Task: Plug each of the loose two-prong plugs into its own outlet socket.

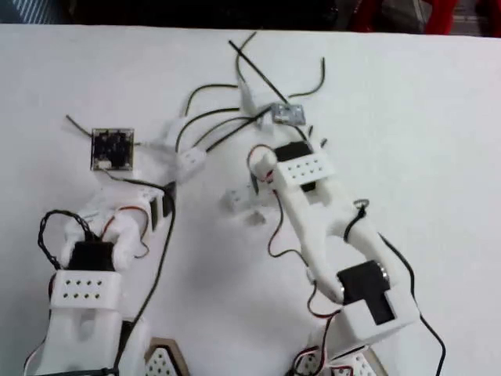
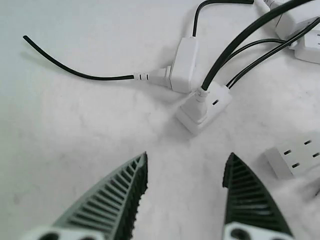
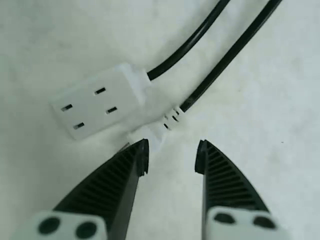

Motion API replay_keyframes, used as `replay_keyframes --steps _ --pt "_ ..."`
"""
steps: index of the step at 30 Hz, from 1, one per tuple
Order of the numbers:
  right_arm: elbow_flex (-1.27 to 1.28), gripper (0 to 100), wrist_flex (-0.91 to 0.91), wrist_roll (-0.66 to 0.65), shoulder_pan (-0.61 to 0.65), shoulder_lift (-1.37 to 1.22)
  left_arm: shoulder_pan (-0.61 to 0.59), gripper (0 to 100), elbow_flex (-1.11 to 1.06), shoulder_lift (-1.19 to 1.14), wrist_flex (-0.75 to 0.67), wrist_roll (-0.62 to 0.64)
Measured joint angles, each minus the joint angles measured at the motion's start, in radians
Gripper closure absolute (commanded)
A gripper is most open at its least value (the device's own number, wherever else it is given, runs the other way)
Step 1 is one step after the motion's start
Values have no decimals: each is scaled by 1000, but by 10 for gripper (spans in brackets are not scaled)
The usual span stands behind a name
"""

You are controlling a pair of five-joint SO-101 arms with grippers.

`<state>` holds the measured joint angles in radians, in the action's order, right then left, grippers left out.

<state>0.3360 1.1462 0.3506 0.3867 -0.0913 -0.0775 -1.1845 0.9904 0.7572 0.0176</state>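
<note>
Got right pincer [image 3: 171, 151] spread, pinching nothing. See loose plug [image 3: 159, 131] just ahead of the tips, nearer one finger, touching neither. Note socket block [image 3: 97, 105] right beside the plug, slots facing up. Centre on the plug body first, then close on its flat sides, not on the cable [image 3: 235, 46] neck. Can't make out the prongs, so check heading before pushing toward the slots. Expect the cable to twist the plug; grip firmly. Got left pincer [image 2: 185, 170] spread too, over bare surface [image 2: 75, 125]. See ahead of it a plug-and-socket pair [image 2: 205, 105] looking already mated, a white block [image 2: 184, 65] beyond, a free socket strip [image 2: 292, 157] off one finger. Watch crossing leads ahead of both
</note>
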Motion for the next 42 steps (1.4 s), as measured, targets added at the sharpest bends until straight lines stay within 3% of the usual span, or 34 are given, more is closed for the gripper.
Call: replay_keyframes --steps 13,16,18,23,33,42 --pt "-15 854 -86 98 75 -178 0 755 0 0 0 0" --pt "-17 937 -84 98 75 -181 0 755 0 0 0 0" --pt "-14 986 -80 98 57 -183 0 755 0 0 0 0" --pt "0 980 -78 91 -20 -155 0 755 0 0 0 0" --pt "5 981 55 -261 -196 -40 0 755 0 0 0 0" --pt "91 981 109 -485 -219 -29 0 755 0 0 0 0"
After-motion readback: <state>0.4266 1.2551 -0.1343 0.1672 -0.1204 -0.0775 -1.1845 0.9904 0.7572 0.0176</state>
